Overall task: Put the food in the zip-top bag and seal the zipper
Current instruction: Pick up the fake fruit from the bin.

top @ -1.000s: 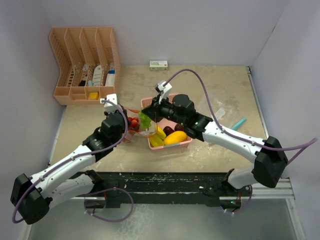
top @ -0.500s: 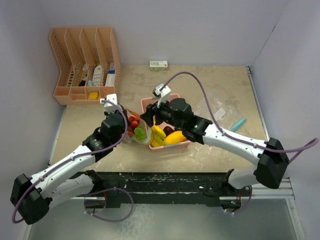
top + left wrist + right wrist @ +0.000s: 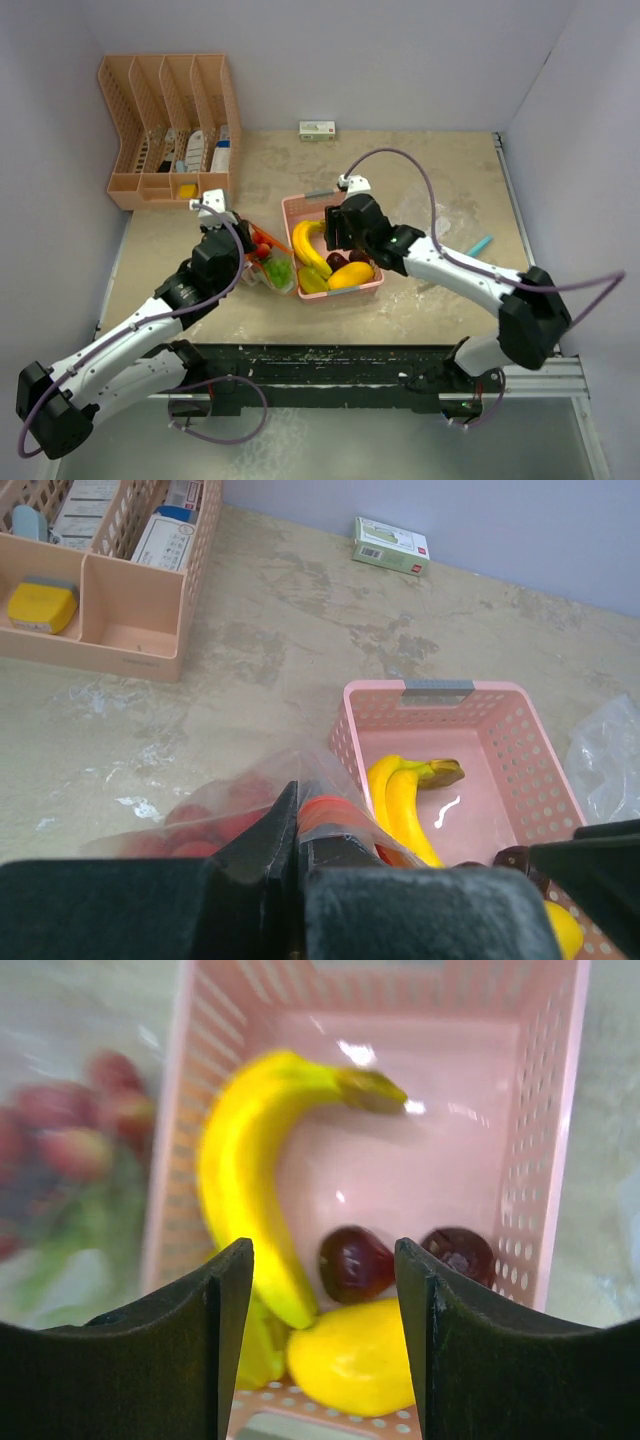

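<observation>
Right gripper (image 3: 336,228) swung back from bag (image 3: 258,280), green piece (image 3: 281,270) now inside; claw spread, hovering over basket beside banana (image 3: 235,1170). Left gripper (image 3: 298,805) pinching bag rim. Risk imo: long banana snags mouth, yanks rim loose.

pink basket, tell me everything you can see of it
The pink basket is a rectangular plastic tub with walls pierced by rows of small holes and a grey tab on its far rim. It sits upright on the table. Inside lie a banana, two dark red fruits and a yellow mango. The zip-top bag lies close by its left wall. The right gripper hovers open above it.
</observation>
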Motion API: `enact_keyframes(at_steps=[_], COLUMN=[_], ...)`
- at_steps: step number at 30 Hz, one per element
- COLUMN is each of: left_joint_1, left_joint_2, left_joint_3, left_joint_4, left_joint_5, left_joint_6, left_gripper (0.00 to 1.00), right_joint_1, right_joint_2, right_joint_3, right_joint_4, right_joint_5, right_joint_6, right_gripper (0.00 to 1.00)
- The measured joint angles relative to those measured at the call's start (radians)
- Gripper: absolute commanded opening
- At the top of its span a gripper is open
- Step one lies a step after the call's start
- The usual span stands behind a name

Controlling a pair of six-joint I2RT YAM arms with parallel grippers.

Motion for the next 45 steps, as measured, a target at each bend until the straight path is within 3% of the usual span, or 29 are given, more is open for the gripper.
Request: enact_keyframes(at_steps=[8,22,24,27,31,37,45], left_joint_1=[0.000,0.000,0.000,0.000,0.000,0.000,0.000], left_joint_2=[-0.013,-0.012,-0.011,-0.010,-0.010,-0.009,0.029], left_joint_3=[0.000,-0.011,-0.011,-0.011,-0.011,-0.011,-0.011], left_joint_4=[-0.007,-0.010,-0.010,-0.010,-0.010,-0.010,0.005], left_joint_5=[-0.001,-0.001,-0.001,-0.001,-0.003,-0.007,-0.003], left_joint_6=[0.000,0.000,0.000,0.000,0.000,0.000,0.000], left_gripper=[0.00,0.00,0.00,0.00,0.00,0.00,0.00], right_joint_1=[-0.016,-0.014,-0.014,-0.014,-0.017,-0.018,0.035], right_joint_2=[0.243,0.383,0.394,0.398,0.397,0.309,-0.082], right_joint_3=[0.018,0.056,0.066,0.068,0.075,0.080,0.058], right_joint_4=[-0.116,-0.098,-0.087,-0.074,-0.075,-0.126,-0.065], right_joint_5=[-0.052,-0.045,-0.035,-0.022,-0.006,-0.006,-0.094], right_joint_6=[0.019,0.013,0.012,0.003,-0.007,-0.019,-0.040], right_gripper=[0.60,0.59,0.52,0.22,0.06,0.03,0.03])
